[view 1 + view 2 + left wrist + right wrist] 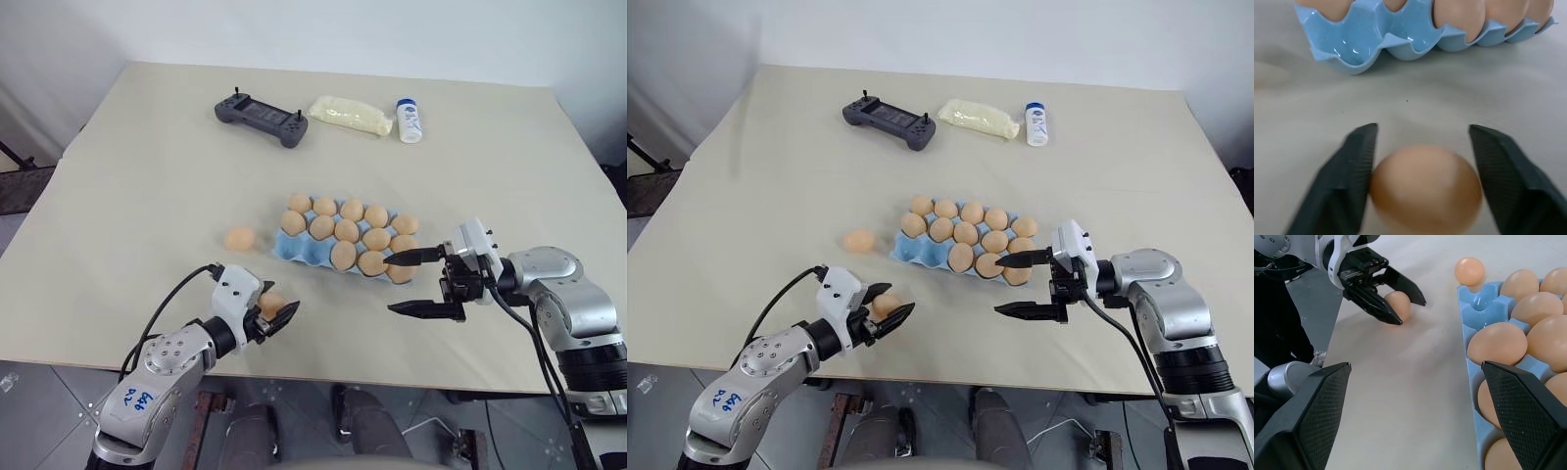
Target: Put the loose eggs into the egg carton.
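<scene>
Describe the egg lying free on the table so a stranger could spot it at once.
Find the light blue egg carton mid-table. Just off its end nearest the robot's left side lies one loose egg on the bare table. Unlike the other loose egg, no tool surrounds it.

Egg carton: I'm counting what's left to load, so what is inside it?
The egg carton holds thirteen eggs; two cups at its left front corner are bare. The right gripper overlaps the front right egg, hiding part of it.
</scene>
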